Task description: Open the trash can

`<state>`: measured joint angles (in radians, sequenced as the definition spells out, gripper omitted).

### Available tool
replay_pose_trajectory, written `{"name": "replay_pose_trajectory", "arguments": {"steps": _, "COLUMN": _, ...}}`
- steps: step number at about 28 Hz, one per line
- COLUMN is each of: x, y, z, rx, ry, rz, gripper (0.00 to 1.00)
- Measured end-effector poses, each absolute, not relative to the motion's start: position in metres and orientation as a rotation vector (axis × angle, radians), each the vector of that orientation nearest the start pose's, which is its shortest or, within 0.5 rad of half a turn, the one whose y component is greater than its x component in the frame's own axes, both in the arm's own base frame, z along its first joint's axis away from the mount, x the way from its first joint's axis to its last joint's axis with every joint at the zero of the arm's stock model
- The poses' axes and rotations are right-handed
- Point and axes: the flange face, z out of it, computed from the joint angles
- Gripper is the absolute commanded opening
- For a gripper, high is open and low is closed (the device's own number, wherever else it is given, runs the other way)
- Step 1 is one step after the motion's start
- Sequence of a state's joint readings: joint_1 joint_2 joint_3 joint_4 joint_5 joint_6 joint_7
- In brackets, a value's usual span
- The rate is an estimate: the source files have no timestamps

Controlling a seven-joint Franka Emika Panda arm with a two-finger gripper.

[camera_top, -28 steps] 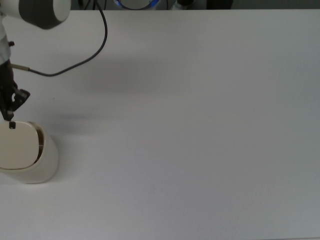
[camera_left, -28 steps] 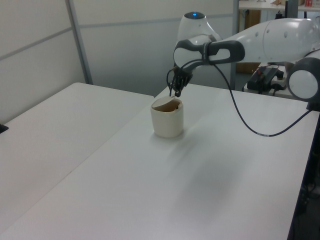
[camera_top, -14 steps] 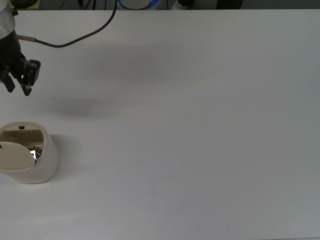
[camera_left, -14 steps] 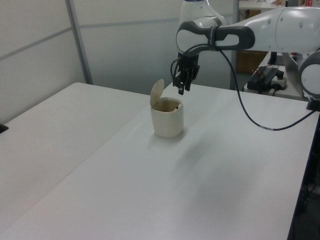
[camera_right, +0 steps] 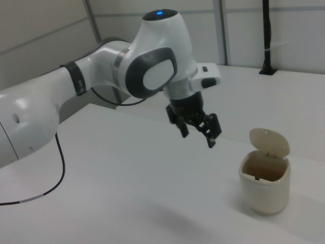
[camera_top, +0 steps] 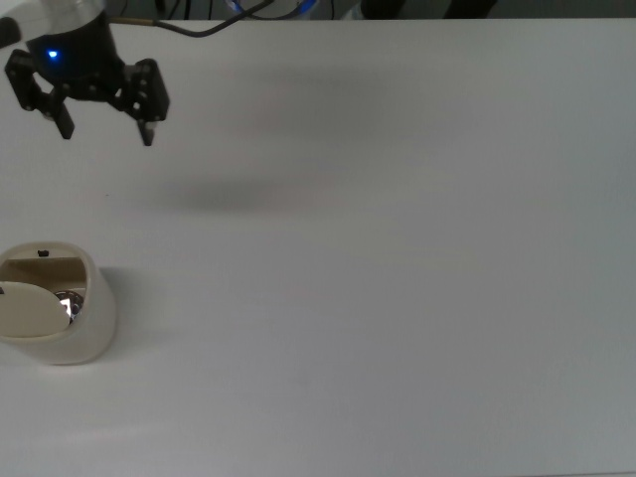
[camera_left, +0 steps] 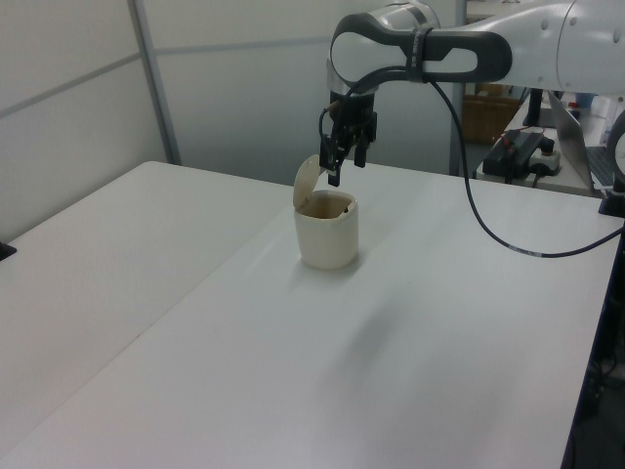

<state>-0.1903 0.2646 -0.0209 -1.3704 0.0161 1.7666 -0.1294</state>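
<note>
Top view, gripper: gripper [camera_top: 106, 127] sits near the top view's upper left corner, black fingers spread wide, nothing between them; a blue light glows on the body above the fingers.
Left view, gripper: hangs in the air [camera_left: 347, 161] above and slightly behind the trash can, fingers pointing down, clear of the lid.
Right view, gripper: released and empty [camera_right: 197, 133], tilted toward the right view's lower right, raised off the counter, apart from the trash can on the right view's right.
Arm: white and grey links [camera_right: 101, 71] reach in from the right view's left; in the left view the arm [camera_left: 459, 54] comes from the left view's upper right.
Cable: black cable [camera_left: 488, 230] droops from the arm down toward the counter in the left view.
Trash can: cream-white, rounded body [camera_top: 84, 323] at the top view's left edge, lower than the gripper and well apart from it; stands upright on the counter.
Lid: flipped up [camera_right: 269, 142], standing nearly upright at the rear of the rim in the right view; in the left view it rises on the left view's left side of the opening [camera_left: 307, 180].
Interior: open mouth shows a brownish inside [camera_right: 261, 168]; a small dark button [camera_top: 43, 253] sits on the rim in the top view.
Counter: plain white surface [camera_top: 397, 298]; a soft shadow lies on it to the top view's right of the gripper.
</note>
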Motion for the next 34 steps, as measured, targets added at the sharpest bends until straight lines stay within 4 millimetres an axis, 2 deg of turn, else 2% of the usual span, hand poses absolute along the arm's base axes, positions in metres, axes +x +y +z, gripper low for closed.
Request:
{"name": "replay_pose_trajectory", "arguments": {"steps": 7, "x": 0.639, "y": -0.094, "z": 0.587, "rx": -3.142, "ry": 0.031, "rz": -0.200, "gripper": 1.00}}
{"name": "replay_pose_trajectory", "arguments": {"steps": 11, "x": 0.633, "y": -0.076, "z": 0.588, "rx": -3.140, "ry": -0.014, "rz": -0.114, "gripper": 1.00}}
{"name": "replay_pose_trajectory", "arguments": {"steps": 17, "x": 0.621, "y": -0.075, "z": 0.597, "rx": -3.143, "ry": -0.015, "rz": -0.054, "gripper": 1.00}}
{"name": "replay_pose_trajectory", "arguments": {"steps": 23, "x": 0.620, "y": -0.072, "z": 0.599, "rx": -3.144, "ry": -0.023, "rz": -0.060, "gripper": 1.00}}
{"name": "replay_pose_trajectory", "arguments": {"steps": 30, "x": 0.622, "y": -0.050, "z": 0.600, "rx": -3.142, "ry": -0.078, "rz": -0.062, "gripper": 1.00}}
{"name": "replay_pose_trajectory", "arguments": {"steps": 34, "x": 0.622, "y": -0.047, "z": 0.600, "rx": -3.141, "ry": -0.085, "rz": -0.061, "gripper": 1.00}}
